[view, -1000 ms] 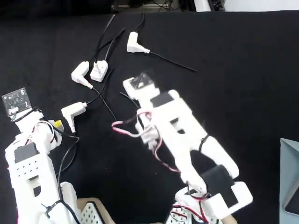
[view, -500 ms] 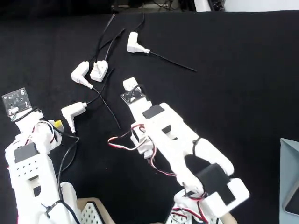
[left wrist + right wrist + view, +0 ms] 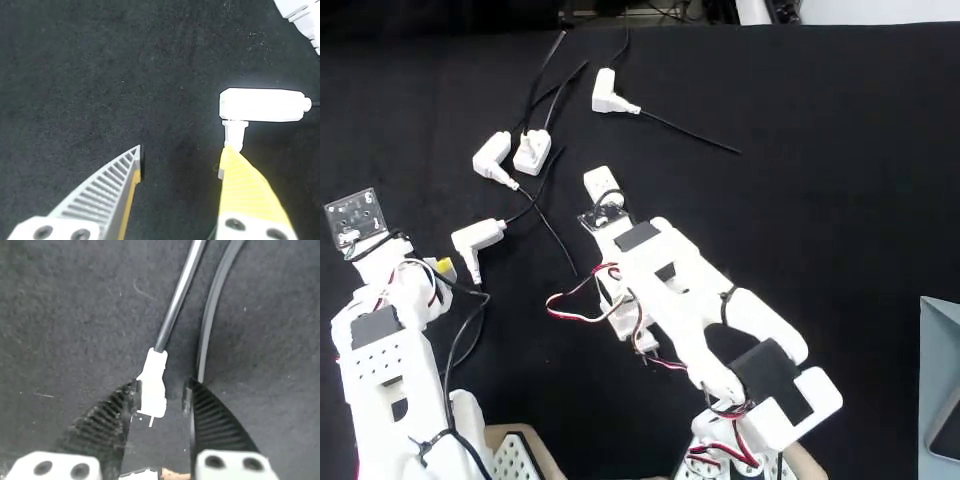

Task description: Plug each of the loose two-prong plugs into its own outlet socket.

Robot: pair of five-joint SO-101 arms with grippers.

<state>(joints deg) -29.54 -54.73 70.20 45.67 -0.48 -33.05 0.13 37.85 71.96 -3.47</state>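
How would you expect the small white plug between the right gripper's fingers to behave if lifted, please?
The small white plug looks light, so the right gripper should probably lift it easily. Its black cable appears thin and floppy, so it would likely trail and tug. The narrow body might twist if pinched off-centre.

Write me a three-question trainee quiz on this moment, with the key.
1. True or false: the left pincer stands open, with an L-shaped white plug by its yellow fingertip.
2. What lies between the fingers of the right pincer? A) a small white two-prong plug on a black cord; B) a yellow block; C) nothing.
3. Fill in: the table cover under the plugs is ____ in colour.

Key: 1 true. 2 A. 3 black.
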